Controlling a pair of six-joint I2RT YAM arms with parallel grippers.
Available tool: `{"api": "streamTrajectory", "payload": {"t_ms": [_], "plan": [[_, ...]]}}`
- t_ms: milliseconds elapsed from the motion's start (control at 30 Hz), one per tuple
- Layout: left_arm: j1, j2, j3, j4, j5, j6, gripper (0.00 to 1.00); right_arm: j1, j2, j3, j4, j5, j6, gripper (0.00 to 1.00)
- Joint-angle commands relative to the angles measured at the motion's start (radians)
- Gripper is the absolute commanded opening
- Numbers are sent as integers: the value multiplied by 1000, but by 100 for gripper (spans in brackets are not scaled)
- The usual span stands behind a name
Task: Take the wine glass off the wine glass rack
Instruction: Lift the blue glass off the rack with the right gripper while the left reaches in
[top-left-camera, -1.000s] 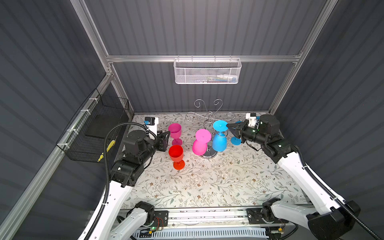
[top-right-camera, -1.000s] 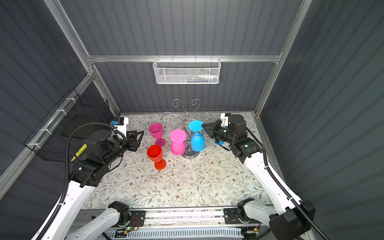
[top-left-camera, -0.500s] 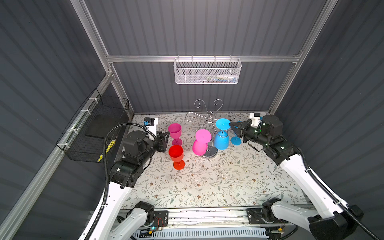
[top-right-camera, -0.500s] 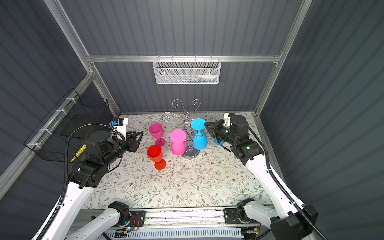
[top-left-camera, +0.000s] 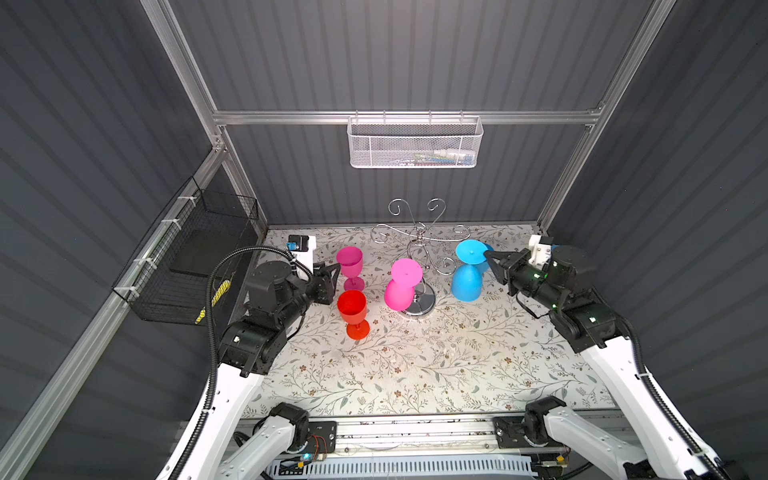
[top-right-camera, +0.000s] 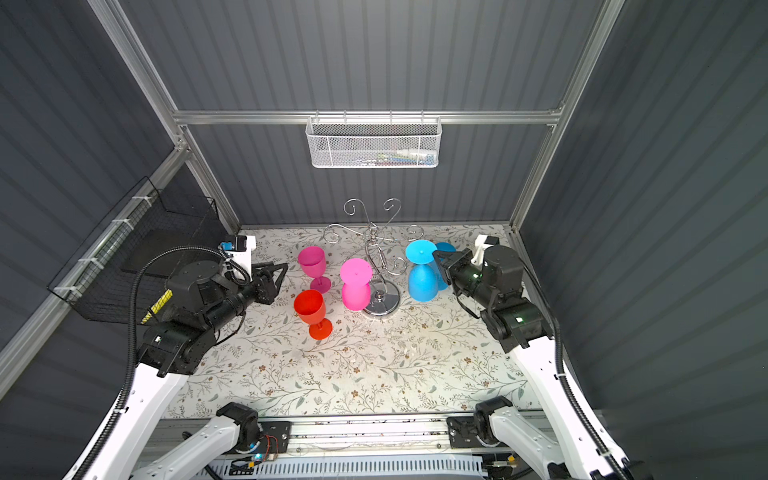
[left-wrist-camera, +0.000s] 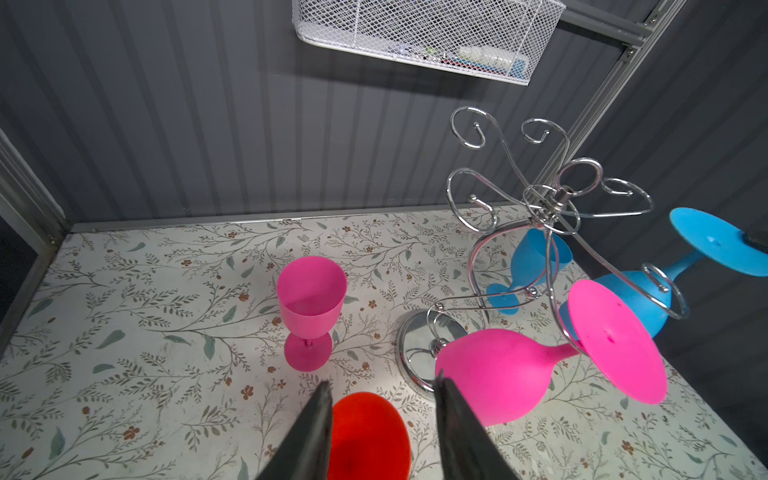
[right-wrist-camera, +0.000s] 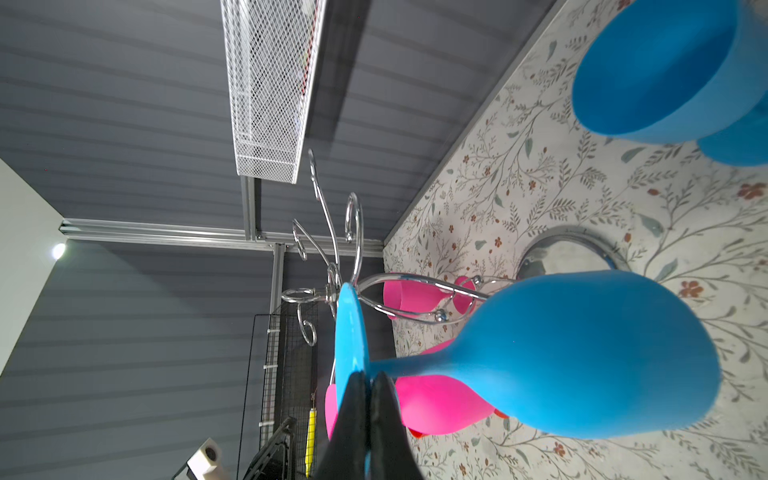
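Right claw (right-wrist-camera: 368, 379) is being kept clamped on the foot rim of the inverted blue wine glass (top-left-camera: 466, 282). Over the last second, this glass is being drawn sideways off the wine glass rack (top-left-camera: 419, 245). It now appears clear of the scroll ends, just beside the rack and above the worktop (top-left-camera: 415, 365). Left claw (left-wrist-camera: 380, 384) is being held part-open and empty on the rack's opposite side.

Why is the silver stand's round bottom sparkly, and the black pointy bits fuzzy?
In both top views the wine glass rack has a mirror base catching light; in the right wrist view the right tool, pinching the blue wine glass, blurs near the lens.
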Motion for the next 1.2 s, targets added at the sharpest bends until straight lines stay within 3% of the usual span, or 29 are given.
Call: {"api": "streamTrajectory", "payload": {"t_ms": [0, 133, 300, 433, 633, 767, 1000, 1167], "plan": [[6, 26, 57, 52, 85, -101, 43, -34, -54, 25, -44, 30, -124, 0], [6, 81, 92, 173, 204, -283, 50, -55, -95, 96, -57, 44, -306, 0], [6, 163, 93, 470, 417, -539, 63, -57, -114, 159, 3, 1, -526, 0], [6, 243, 145, 487, 485, -599, 69, -56, -115, 174, 114, -158, -671, 0], [3, 387, 126, 861, 691, -911, 76, -55, -94, 158, 283, -391, -824, 0], [-37, 437, 136, 967, 728, -973, 80, -52, -72, 132, 365, -480, -894, 0], [-192, 529, 218, 943, 770, -923, 84, 4, -73, 52, 552, -618, -1059, 0], [-224, 593, 172, 1272, 779, -1118, 84, 63, -79, 31, 537, -674, -1235, 0]]}}
